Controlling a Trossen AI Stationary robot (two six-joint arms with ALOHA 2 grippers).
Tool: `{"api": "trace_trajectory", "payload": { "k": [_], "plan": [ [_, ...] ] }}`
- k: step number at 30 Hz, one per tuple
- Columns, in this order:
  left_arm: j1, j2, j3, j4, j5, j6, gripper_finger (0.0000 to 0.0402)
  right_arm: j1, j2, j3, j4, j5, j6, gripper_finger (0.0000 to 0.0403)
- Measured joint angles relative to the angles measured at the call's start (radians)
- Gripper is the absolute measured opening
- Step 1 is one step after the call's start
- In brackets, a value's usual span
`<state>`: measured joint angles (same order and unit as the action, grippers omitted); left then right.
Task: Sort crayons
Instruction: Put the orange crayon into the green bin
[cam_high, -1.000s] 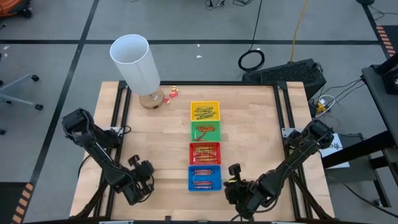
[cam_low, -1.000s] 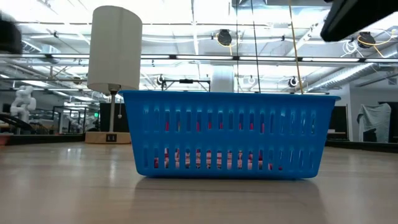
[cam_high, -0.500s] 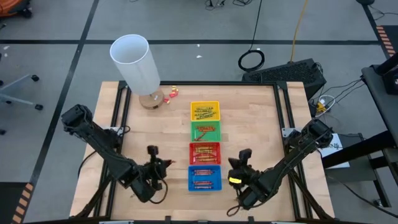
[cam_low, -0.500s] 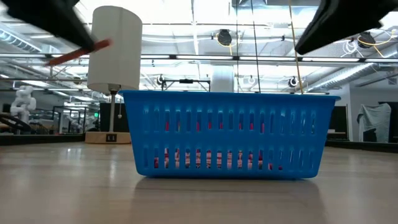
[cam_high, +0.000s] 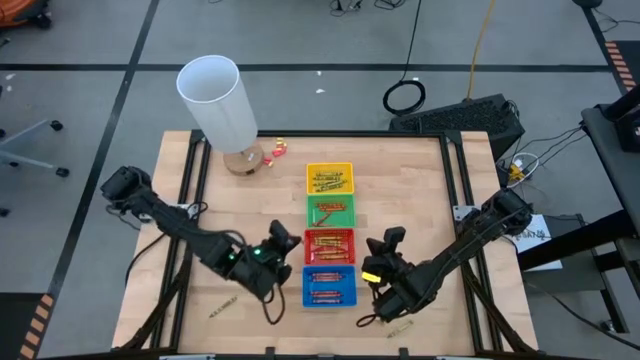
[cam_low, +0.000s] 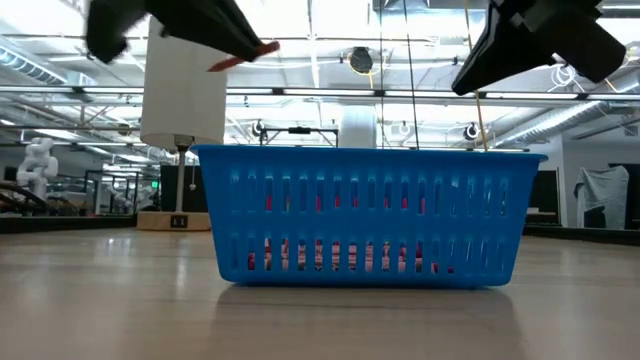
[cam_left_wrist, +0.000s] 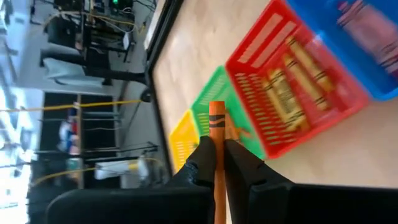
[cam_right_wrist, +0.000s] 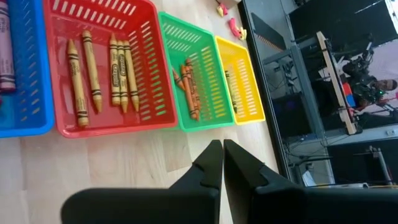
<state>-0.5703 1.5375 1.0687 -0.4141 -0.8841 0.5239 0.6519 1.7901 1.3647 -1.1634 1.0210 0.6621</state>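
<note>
High view: four trays in a row on the worktop; left pincer beside the red tray, right pincer opposite. Left wrist view: left pincer clamped on an orange crayon. Right wrist view: right pincer fully closed, empty; crayons lie in the red tray.

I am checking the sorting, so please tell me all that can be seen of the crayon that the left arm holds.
The orange crayon is a thin stick with dark bands near its far end, apparently a paper wrapper. The left gripper is shut on it, one of the fingers pressing each side, and its tip sticks out ahead. It is in the air, touching nothing else, beside the red tray; in the low view it shows tilted above the blue tray.
</note>
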Motion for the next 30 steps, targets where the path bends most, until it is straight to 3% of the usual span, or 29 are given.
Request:
{"api": "trace_trajectory", "payload": {
  "k": [6, 12, 19, 30],
  "plan": [
    [0.095, 0.0, 0.0, 0.054, 0.001, 0.162, 0.001, -0.017, 0.0, 0.0, -0.001, 0.0, 0.011, 0.0],
    [0.175, 0.0, 0.0, 0.066, 0.036, 0.156, 0.001, -0.035, 0.0, 0.0, -0.001, -0.001, 0.021, 0.0],
    [0.219, 0.0, 0.0, 0.09, 0.181, -0.061, 0.001, -0.04, 0.0, 0.0, 0.001, -0.001, 0.034, 0.0],
    [0.219, -0.001, 0.0, 0.158, 0.176, -0.457, 0.001, -0.04, -0.001, 0.0, 0.046, -0.006, 0.034, 0.0]
  ]
}}
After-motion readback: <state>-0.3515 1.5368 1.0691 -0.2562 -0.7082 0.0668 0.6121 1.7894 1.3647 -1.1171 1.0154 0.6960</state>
